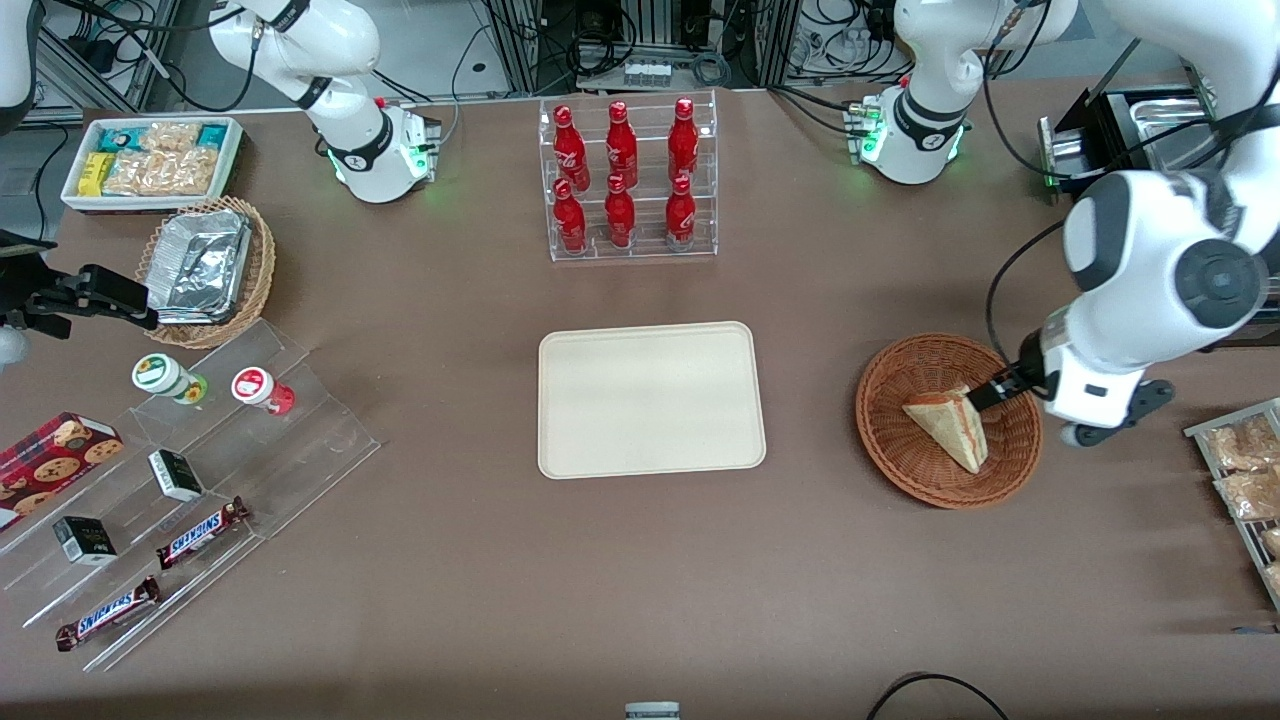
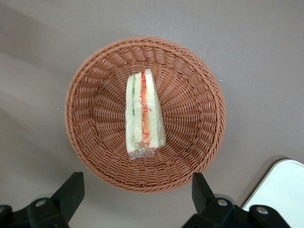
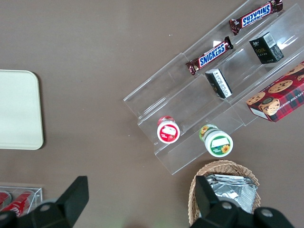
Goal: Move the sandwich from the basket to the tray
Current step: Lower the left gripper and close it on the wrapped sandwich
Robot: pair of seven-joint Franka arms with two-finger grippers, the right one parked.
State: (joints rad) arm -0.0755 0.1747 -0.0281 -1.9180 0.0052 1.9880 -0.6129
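Note:
The sandwich (image 1: 950,427) (image 2: 144,114), a pale wedge with red, orange and green filling, lies in the round reddish-brown wicker basket (image 1: 893,432) (image 2: 199,90) toward the working arm's end of the table. My left gripper (image 1: 990,392) (image 2: 137,190) hovers above the basket's rim, open, with nothing between its black fingers (image 2: 70,191). The cream tray (image 1: 651,398) (image 2: 280,190) lies flat beside the basket at the table's middle, with nothing on it.
A clear rack of red bottles (image 1: 627,180) stands farther from the camera than the tray. A metal rack of snack packets (image 1: 1245,475) sits beside the basket at the table edge. Foil basket (image 1: 205,268), snack bin (image 1: 152,160) and acrylic steps (image 1: 190,480) lie toward the parked arm's end.

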